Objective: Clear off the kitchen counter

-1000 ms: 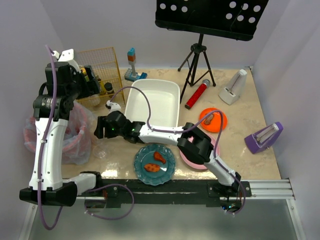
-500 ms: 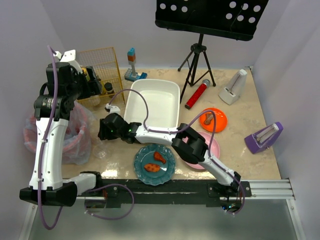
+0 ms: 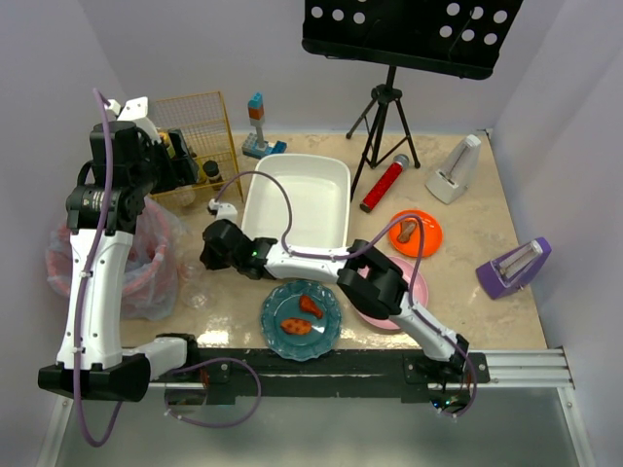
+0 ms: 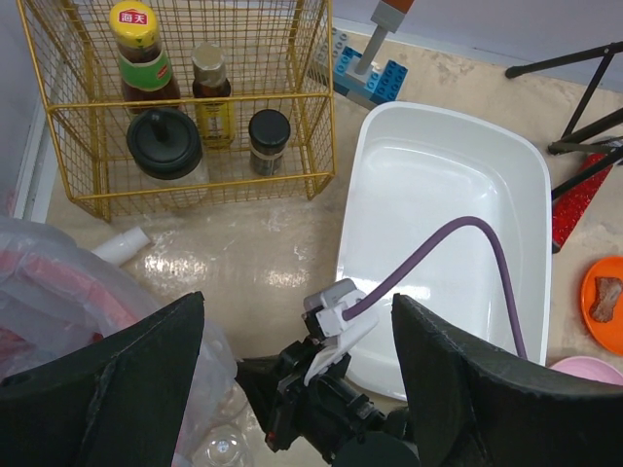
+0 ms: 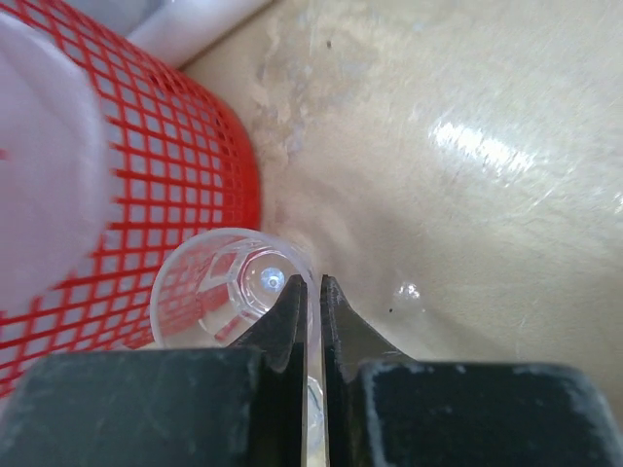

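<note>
The kitchen counter (image 3: 477, 229) is a beige stone-look top. A clear plastic cup (image 5: 209, 282) stands upright beside a red mesh bin (image 5: 117, 185). My right gripper (image 5: 313, 292) is shut on the cup's thin rim, one finger inside and one outside. From above, the right gripper (image 3: 207, 258) reaches left between the white tub (image 3: 297, 199) and the bagged bin (image 3: 117, 263). The left wrist view shows the cup (image 4: 222, 449) just below that gripper. My left gripper (image 4: 297, 302) hangs open and holds nothing, high above the yellow rack.
A yellow wire rack (image 3: 200, 126) holds bottles at the back left. A teal plate with chicken (image 3: 301, 319), a pink plate (image 3: 414, 282), an orange plate (image 3: 416, 233), a red microphone (image 3: 384, 183), a tripod stand (image 3: 384, 117), a metronome (image 3: 456, 170) and a purple metronome (image 3: 514, 266) lie about.
My right gripper's jaws have closed onto the clear cup's rim, and its wrist has shifted slightly right. The left arm has not moved.
</note>
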`<state>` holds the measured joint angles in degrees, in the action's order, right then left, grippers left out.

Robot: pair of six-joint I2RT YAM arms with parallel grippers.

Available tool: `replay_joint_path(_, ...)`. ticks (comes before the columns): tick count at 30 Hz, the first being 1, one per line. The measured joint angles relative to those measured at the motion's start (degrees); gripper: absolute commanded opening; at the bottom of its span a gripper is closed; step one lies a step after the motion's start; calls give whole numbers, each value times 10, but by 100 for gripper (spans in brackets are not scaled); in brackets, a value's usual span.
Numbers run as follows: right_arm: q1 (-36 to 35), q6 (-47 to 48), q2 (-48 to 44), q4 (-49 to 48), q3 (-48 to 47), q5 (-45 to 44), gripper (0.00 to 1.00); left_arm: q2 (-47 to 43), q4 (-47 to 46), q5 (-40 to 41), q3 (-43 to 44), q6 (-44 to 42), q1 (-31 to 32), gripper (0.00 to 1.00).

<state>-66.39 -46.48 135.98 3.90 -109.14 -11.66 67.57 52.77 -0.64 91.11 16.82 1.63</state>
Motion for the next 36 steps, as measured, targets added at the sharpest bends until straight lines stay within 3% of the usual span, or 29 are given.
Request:
replay_joint_path(8,0,22,-91,11,31,-64,0,0,-3,0,0,0,0,82)
replay_joint_path(16,59,39,-321,-77,236,-34,0,-9,-27,-10,4,6,0,81)
replay_joint_path(21,135,41,-459,-106,382,2,0,-46,-95,-89,-26,41,-1,80)
replay_joint_path(25,170,35,-590,-125,467,64,0,-76,-184,-209,-89,121,-1,80)
replay_joint_path(30,192,14,-722,-166,483,137,0,-108,-381,-374,-226,303,-1,80)
replay_joint_path(36,193,-8,-775,-194,460,173,0,-126,-558,-456,-282,472,9,82)
